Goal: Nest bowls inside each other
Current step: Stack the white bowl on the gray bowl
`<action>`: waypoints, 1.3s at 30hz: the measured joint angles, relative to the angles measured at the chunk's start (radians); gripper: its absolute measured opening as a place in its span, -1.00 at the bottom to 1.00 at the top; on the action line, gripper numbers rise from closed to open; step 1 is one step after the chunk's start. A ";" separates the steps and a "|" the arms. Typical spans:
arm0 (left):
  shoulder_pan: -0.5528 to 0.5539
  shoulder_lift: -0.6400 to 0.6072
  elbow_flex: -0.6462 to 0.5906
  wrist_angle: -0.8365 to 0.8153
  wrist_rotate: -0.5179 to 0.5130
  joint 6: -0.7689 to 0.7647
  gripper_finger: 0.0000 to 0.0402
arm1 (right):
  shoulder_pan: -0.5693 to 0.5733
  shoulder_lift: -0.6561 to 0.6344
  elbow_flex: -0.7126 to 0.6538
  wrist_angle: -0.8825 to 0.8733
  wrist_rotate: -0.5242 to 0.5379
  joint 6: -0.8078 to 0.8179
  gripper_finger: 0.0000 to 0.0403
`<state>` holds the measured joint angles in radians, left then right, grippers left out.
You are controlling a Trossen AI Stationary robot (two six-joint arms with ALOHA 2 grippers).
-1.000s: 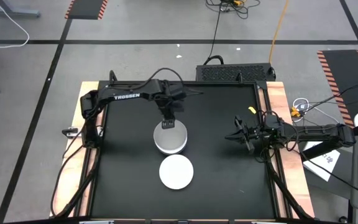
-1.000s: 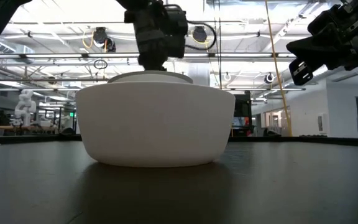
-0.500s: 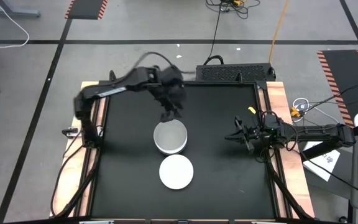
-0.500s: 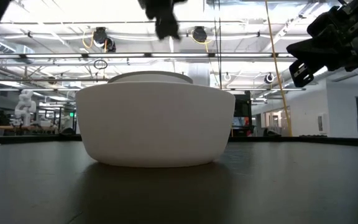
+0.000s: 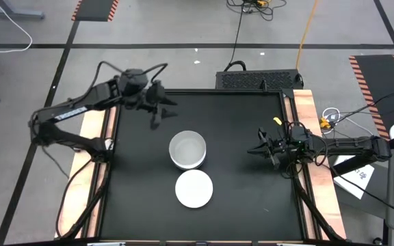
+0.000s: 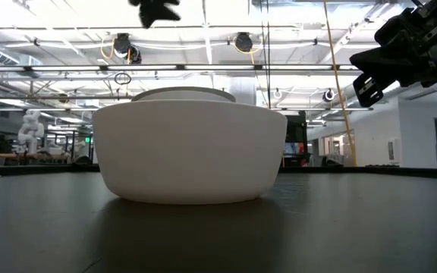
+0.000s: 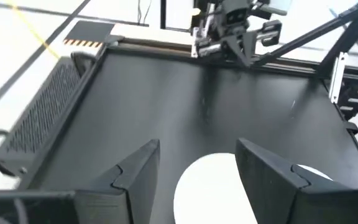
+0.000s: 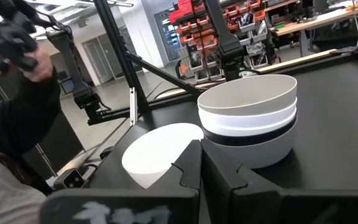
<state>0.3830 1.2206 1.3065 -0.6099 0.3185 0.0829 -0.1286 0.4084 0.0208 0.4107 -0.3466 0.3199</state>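
High view: your left gripper hung above the far-left part of the black tabletop, well apart from the bowls, its fingers spread wide and empty. The nested stack of bowls stood near the middle of the tabletop, open side up, with a single white bowl just beside it on the near side, apart from it or barely so.

Your right gripper hovered near the right edge of the tabletop, pointing toward the stack and well apart from it. In the right wrist view its fingers lay close together, with only a thin slit between them and nothing held.

Right wrist view: the stack showed a pale grey bowl uppermost, a white one under it, then a black band, and a white bowl at the base. The single bowl stood next to the stack, partly hidden by the fingers. A person's dark sleeve and hand appeared in the room beyond the tabletop.

Left wrist view: between the two wide-set fingers you saw part of the stack's rim, and across the tabletop the right gripper.

Low view: the single bowl filled the middle, hiding most of the stack behind it; the right gripper showed at the upper right.
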 joint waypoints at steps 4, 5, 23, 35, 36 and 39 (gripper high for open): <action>0.011 -0.092 -0.209 0.136 0.001 -0.088 0.05 | 0.000 0.000 0.000 0.008 0.000 -0.001 -1.00; 0.011 -0.107 -0.253 0.165 0.000 -0.108 0.05 | 0.000 0.000 0.000 0.011 0.000 0.000 -1.00; -0.010 -0.618 -0.800 0.445 -0.207 -0.292 0.05 | 0.000 0.000 0.000 0.026 0.000 0.000 -1.00; -0.073 -1.034 -1.039 0.459 -0.303 -0.396 0.05 | 0.000 0.000 0.000 0.026 0.000 0.001 -1.00; -0.076 -1.057 -1.053 0.459 -0.304 -0.400 0.05 | 0.000 0.000 0.000 0.026 0.000 0.001 -1.00; -0.085 -1.109 -1.086 0.457 -0.311 -0.408 0.05 | 0.000 0.000 0.000 0.026 0.000 0.001 -1.00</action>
<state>0.2983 0.1120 0.2201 -0.1530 0.0078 -0.3249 -0.1287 0.4088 0.0204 0.4366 -0.3466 0.3206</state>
